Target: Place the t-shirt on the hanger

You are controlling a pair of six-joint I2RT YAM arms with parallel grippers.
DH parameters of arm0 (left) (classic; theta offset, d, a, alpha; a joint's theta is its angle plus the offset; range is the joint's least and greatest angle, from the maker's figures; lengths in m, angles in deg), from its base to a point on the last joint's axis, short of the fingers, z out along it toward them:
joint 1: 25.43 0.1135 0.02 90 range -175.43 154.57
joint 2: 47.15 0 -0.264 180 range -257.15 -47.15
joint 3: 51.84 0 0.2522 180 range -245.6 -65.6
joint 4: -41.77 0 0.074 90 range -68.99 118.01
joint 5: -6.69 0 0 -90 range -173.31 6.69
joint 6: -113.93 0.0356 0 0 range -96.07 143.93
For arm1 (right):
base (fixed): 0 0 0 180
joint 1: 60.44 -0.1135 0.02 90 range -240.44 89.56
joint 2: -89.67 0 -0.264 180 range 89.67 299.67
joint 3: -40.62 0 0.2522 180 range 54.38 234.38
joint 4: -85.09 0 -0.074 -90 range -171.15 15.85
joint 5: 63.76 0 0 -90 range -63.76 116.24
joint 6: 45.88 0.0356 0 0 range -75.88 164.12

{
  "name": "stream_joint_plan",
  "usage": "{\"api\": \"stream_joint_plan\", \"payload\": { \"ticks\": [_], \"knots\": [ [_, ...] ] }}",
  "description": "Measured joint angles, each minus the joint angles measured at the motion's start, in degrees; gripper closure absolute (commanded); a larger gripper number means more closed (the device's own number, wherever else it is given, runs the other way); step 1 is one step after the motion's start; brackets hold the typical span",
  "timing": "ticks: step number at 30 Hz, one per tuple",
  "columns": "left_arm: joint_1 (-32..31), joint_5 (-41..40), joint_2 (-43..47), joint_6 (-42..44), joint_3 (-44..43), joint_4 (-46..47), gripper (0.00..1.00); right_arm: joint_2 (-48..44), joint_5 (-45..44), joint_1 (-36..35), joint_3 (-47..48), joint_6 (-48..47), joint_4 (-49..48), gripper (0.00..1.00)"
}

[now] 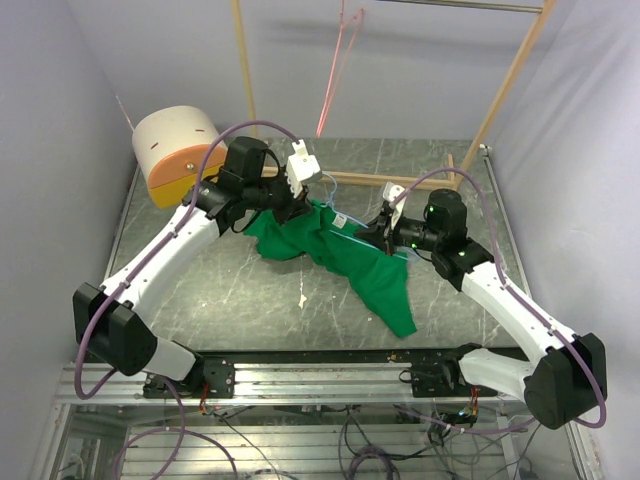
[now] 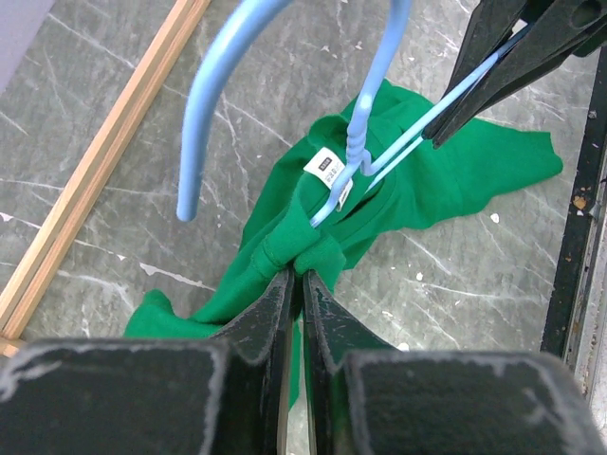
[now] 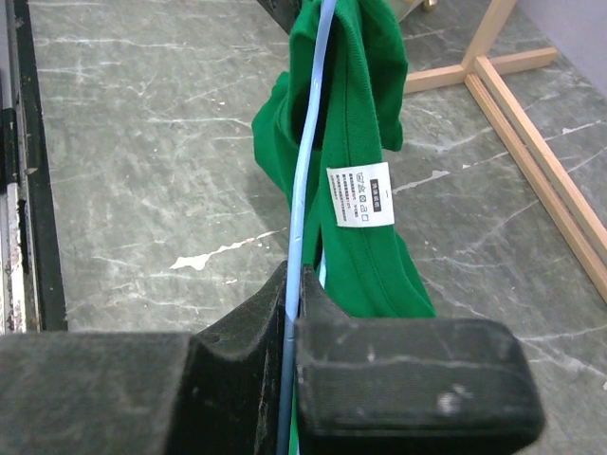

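Note:
The bright green t-shirt (image 1: 345, 262) hangs bunched between my two grippers above the table, its lower part trailing down to the table front. Its white label (image 2: 322, 165) shows at the neck. The light blue wire hanger (image 2: 365, 114) runs through the neck opening, its hook curving up in the left wrist view. My left gripper (image 2: 297, 270) is shut on a fold of the shirt's collar (image 1: 296, 212). My right gripper (image 3: 296, 275) is shut on the hanger's blue wire (image 3: 303, 180), with the shirt (image 3: 356, 104) draped just beside it.
A wooden rack frame (image 1: 500, 100) stands at the back with a pink-red wire hanger (image 1: 335, 75) hanging from it. A round tan and orange container (image 1: 175, 152) sits at the back left. The metal rail (image 1: 330, 370) lines the table's near edge.

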Motion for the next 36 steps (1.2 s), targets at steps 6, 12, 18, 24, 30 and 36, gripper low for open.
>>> {"api": "stream_joint_plan", "payload": {
  "ticks": [6, 12, 18, 24, 30, 36],
  "knots": [
    [0.00, -0.28, 1.20, 0.61, -0.44, -0.83, 0.84, -0.24, -0.13, -0.02, -1.84, 0.24, -1.07, 1.00],
    [0.00, -0.24, 2.64, 1.29, -0.55, -1.03, 0.84, -0.26, -0.11, -0.17, -2.10, 0.28, -1.55, 1.00],
    [0.00, 0.46, 2.67, 1.53, -0.55, -1.16, 0.84, -0.26, 0.33, -0.22, -2.08, 0.68, -2.38, 1.00],
    [0.00, 1.42, 2.47, 2.36, -0.55, -1.38, 0.83, -0.26, 1.22, -0.22, -2.10, 1.97, -3.78, 1.00],
    [0.00, 1.16, 2.40, 2.60, -0.35, -0.85, 0.71, -0.20, 2.45, -0.22, -2.32, 2.78, -4.42, 1.00],
    [0.00, 1.40, 2.40, 3.87, 0.37, -0.28, 0.67, 0.13, 3.06, -0.20, -2.32, 2.89, -4.50, 1.00]
  ]
}}
